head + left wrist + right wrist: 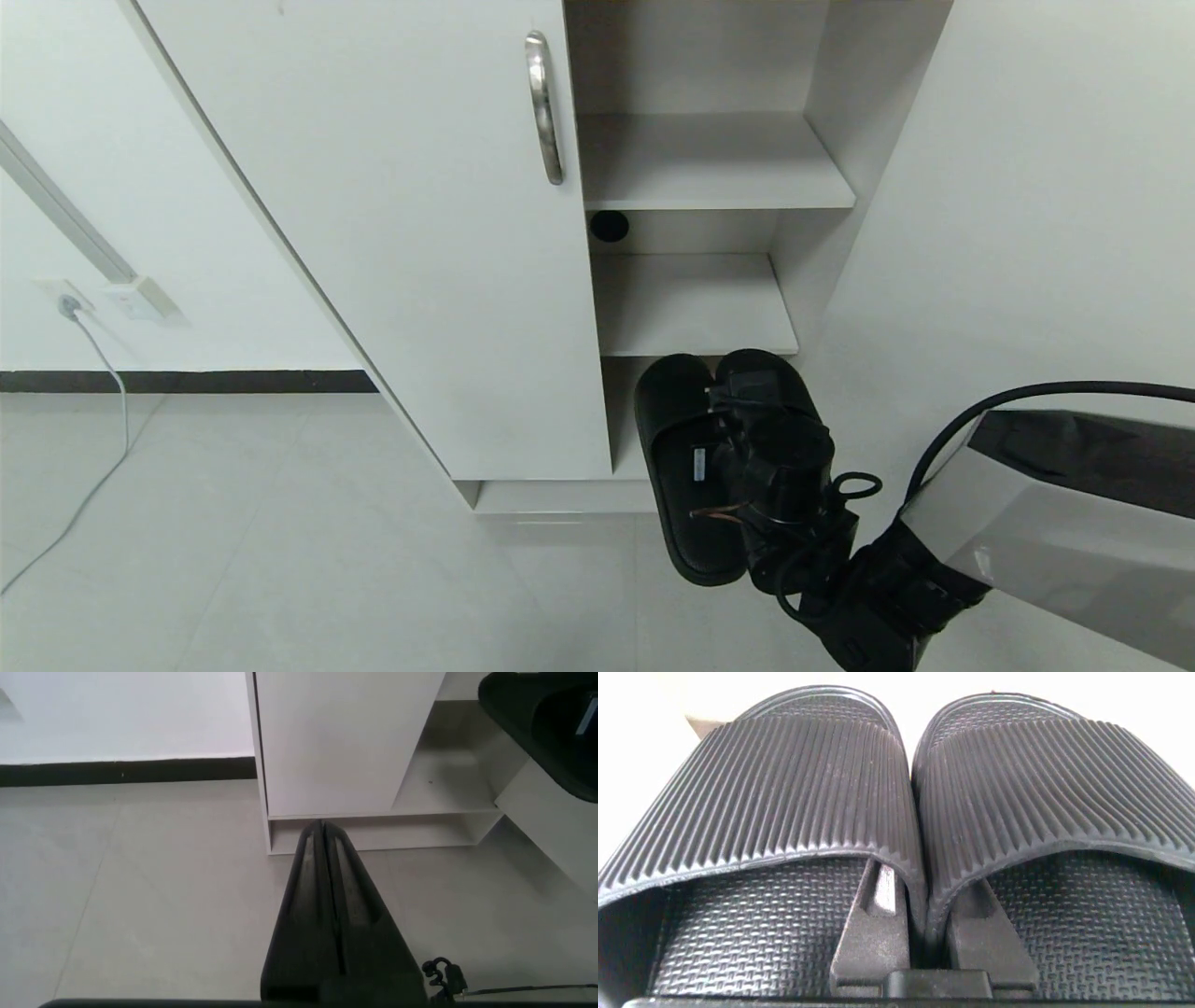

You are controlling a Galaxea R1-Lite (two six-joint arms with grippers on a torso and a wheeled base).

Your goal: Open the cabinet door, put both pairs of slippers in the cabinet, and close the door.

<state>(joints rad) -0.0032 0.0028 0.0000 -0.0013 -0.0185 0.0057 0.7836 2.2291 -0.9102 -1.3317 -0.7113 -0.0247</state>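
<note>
A pair of black slippers (695,457) hangs in the air just in front of the open cabinet's lower shelves, toes toward the cabinet. My right gripper (738,439) is shut on the pair, one finger (873,919) inside each slipper, pinching their inner walls together; the ribbed straps (803,784) sit close to the camera. The white cabinet (691,308) has its right side open, showing bare shelves. Its left door (401,215) with a metal handle (544,107) is closed. My left gripper (323,845) is shut and hangs low over the floor, pointing at the cabinet base (374,831).
The opened right door (1027,233) stands at the right, close beside my right arm. A wall socket (67,303) with a grey cable sits low on the left wall. Pale tiled floor (280,560) spreads in front of the cabinet.
</note>
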